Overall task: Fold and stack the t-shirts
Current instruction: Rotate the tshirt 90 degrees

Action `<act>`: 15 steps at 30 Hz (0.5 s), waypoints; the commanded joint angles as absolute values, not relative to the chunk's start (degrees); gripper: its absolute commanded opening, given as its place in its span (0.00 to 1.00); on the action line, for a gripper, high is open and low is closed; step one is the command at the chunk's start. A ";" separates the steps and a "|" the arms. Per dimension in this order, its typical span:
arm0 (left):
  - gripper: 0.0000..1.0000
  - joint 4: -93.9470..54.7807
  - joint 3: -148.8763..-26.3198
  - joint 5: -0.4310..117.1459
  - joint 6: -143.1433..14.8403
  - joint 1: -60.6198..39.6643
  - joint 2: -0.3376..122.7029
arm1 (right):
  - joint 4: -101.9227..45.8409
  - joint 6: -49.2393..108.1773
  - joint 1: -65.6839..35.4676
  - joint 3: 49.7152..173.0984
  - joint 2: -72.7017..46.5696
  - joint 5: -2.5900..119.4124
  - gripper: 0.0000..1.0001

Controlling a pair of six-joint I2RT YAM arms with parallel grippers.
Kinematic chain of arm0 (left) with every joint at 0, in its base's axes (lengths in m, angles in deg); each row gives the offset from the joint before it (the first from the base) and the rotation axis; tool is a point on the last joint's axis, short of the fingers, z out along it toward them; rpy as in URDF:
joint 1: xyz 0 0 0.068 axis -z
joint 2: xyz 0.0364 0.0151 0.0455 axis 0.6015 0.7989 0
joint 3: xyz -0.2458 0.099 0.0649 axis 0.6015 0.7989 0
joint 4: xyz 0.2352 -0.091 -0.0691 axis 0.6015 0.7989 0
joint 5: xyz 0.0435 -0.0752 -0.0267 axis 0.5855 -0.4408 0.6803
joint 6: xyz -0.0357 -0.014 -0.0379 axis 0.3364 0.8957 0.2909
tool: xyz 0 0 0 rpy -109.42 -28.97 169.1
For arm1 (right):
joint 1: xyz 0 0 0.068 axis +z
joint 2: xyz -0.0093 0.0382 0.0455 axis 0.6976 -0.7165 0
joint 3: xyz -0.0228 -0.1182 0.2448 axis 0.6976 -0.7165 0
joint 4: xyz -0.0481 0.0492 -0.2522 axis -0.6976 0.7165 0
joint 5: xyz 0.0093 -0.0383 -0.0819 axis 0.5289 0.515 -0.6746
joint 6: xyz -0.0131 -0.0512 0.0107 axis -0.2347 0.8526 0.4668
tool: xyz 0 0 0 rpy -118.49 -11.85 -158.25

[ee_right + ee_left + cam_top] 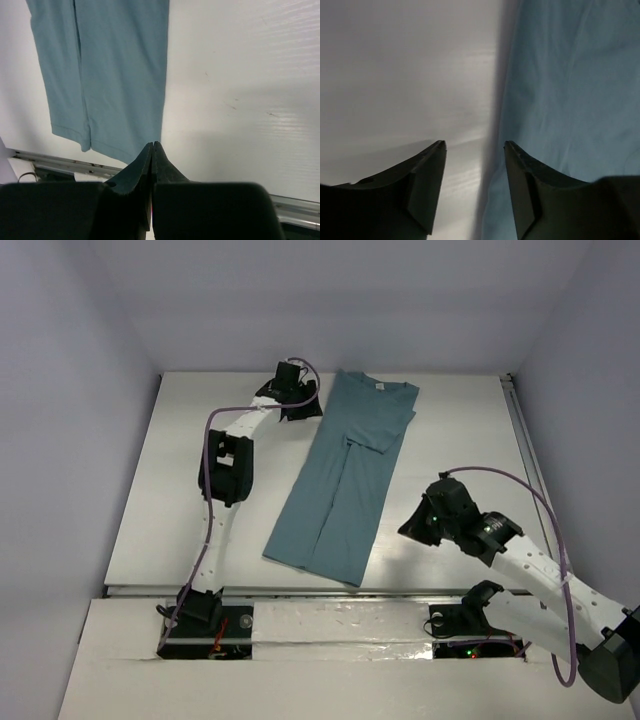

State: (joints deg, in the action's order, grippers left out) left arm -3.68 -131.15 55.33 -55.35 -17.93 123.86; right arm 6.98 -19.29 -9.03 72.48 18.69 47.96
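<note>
Teal t-shirt (345,475) lies flat on the table (175,440), centre frame, folded into a long strip (soft, light, limp, so it will sag). Pinch hem or collar corners. Left fingers (427,185) part-open, empty, at its upper-left edge; right fingers (140,170) closed, empty.

- This looks like a robot lab, a closed test cell rather than a home or shop.
- Plain pale walls (70,390) box in a white table (460,430), beyond and to either side of the left gripper (298,405) and right gripper (412,530).
- The arms (225,465) are bolted at the table's near edge, with purple cables (545,500) looped along them.
- A metal rail (300,591) edges the table on the near side of the right gripper. Nearer still, small lights (213,645) glow at the bases (460,620).
- A t-shirt (345,480) lies spread between the grippers.
</note>
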 commanded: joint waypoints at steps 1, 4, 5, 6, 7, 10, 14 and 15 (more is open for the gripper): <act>0.49 -1.31 -143.35 49.49 -53.59 -18.52 130.32 | 11.00 -17.33 -9.43 74.80 20.29 47.08 0.00; 0.50 -1.74 -148.74 47.03 -50.96 -18.52 136.22 | 10.74 -17.42 -9.43 74.01 21.87 48.31 0.00; 0.50 -3.14 -149.28 46.06 -50.16 -18.52 137.20 | 10.48 -17.59 -9.43 74.01 21.87 48.48 0.00; 0.49 -3.15 -149.46 45.88 -49.37 -18.52 138.00 | 10.39 -17.51 -9.43 74.09 21.79 48.57 0.00; 0.48 -4.89 -149.38 45.70 -47.71 -18.52 139.13 | 10.13 -17.51 -9.43 74.18 21.52 48.66 0.00; 0.47 -8.67 -149.81 43.68 -44.63 -18.52 141.77 | 9.60 -16.98 -9.43 74.44 19.86 49.36 0.00; 0.47 -10.88 -156.31 41.93 -40.58 -17.90 146.52 | 9.68 -16.28 -9.43 74.62 18.88 49.54 0.00; 0.46 -11.58 -157.01 41.57 -38.49 -17.90 147.22 | 9.95 -16.01 -9.43 74.62 18.80 49.45 0.00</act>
State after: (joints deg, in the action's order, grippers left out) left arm -11.33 -154.67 43.79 -43.42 -18.58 142.98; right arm 9.95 -17.43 -9.03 72.48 18.80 49.27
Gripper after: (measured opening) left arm 0.464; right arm 0.010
